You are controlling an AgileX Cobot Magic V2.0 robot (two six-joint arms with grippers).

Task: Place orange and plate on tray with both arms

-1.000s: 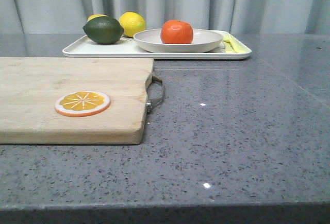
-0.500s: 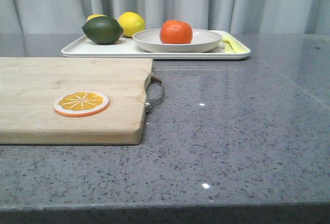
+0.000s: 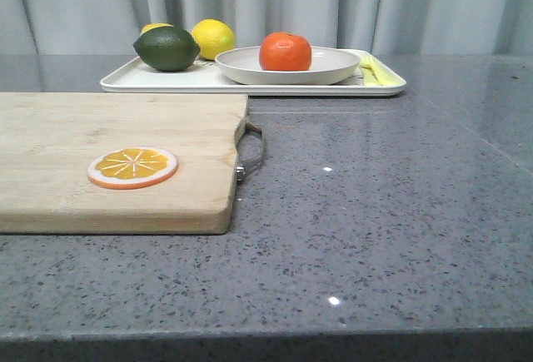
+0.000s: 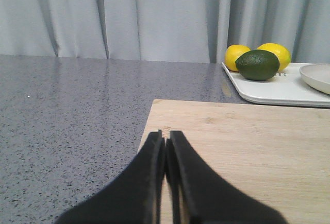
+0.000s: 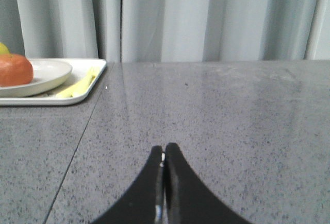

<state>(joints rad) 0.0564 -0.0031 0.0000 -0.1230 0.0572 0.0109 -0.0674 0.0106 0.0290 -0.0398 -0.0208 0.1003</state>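
The orange (image 3: 285, 52) sits in the off-white plate (image 3: 333, 69), and the plate rests on the white tray (image 3: 166, 81) at the back of the table. The orange (image 5: 14, 69), plate (image 5: 49, 74) and tray (image 5: 93, 82) also show in the right wrist view; the left wrist view shows the tray (image 4: 268, 92) and the plate's edge (image 4: 317, 75). My left gripper (image 4: 165, 136) is shut and empty over the wooden board's corner. My right gripper (image 5: 164, 149) is shut and empty over bare grey table. Neither gripper shows in the front view.
A wooden cutting board (image 3: 166, 129) with a metal handle (image 3: 252, 152) lies front left, a flat orange slice (image 3: 132, 166) on it. A green lime (image 3: 166, 48), two yellow lemons (image 3: 214, 37) and a yellow strip (image 3: 373, 69) lie on the tray. Curtains hang behind.
The front view jitters by a pixel or two; the objects keep their places relative to each other.
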